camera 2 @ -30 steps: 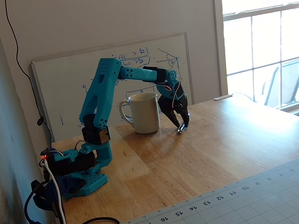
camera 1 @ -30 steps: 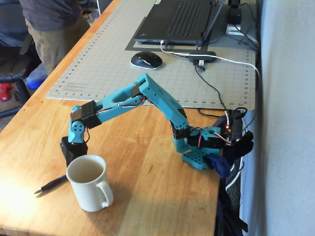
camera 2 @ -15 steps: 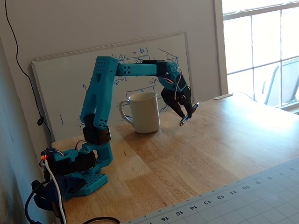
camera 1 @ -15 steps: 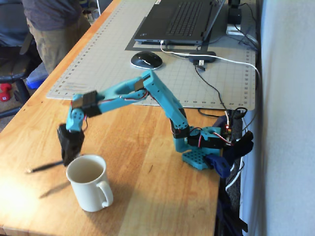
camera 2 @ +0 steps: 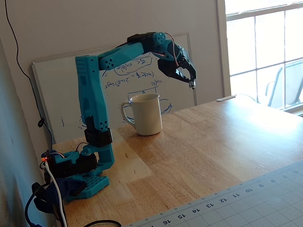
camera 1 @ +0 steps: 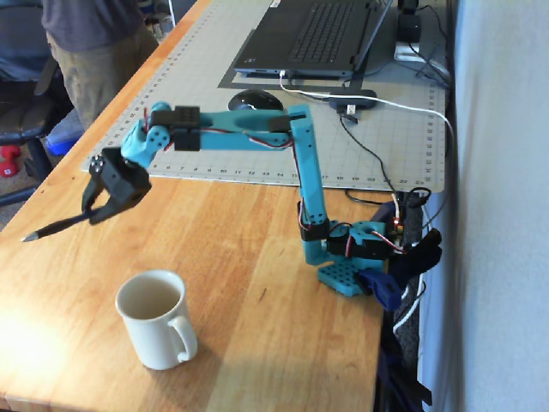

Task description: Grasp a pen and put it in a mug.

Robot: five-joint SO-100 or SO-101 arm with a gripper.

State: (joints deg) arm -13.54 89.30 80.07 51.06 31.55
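Observation:
My black gripper [camera 1: 93, 215] is shut on the dark pen [camera 1: 53, 227]. It holds the pen nearly level above the wooden table, silver tip pointing left in a fixed view. The cream-white mug [camera 1: 154, 322] stands upright and empty below and to the right of the pen, handle toward the front right. In the other fixed view the gripper [camera 2: 191, 80] hangs just right of and above the mug [camera 2: 146, 115], and the pen shows only end-on as a small silver tip [camera 2: 191, 85].
A gridded cutting mat [camera 1: 214, 142] holds a laptop [camera 1: 317, 34] and a black mouse [camera 1: 255, 100]. The arm's base [camera 1: 343, 275] is clamped at the table's right edge, with cables. A person [camera 1: 90, 43] stands at the far left. A whiteboard [camera 2: 57, 104] leans on the wall.

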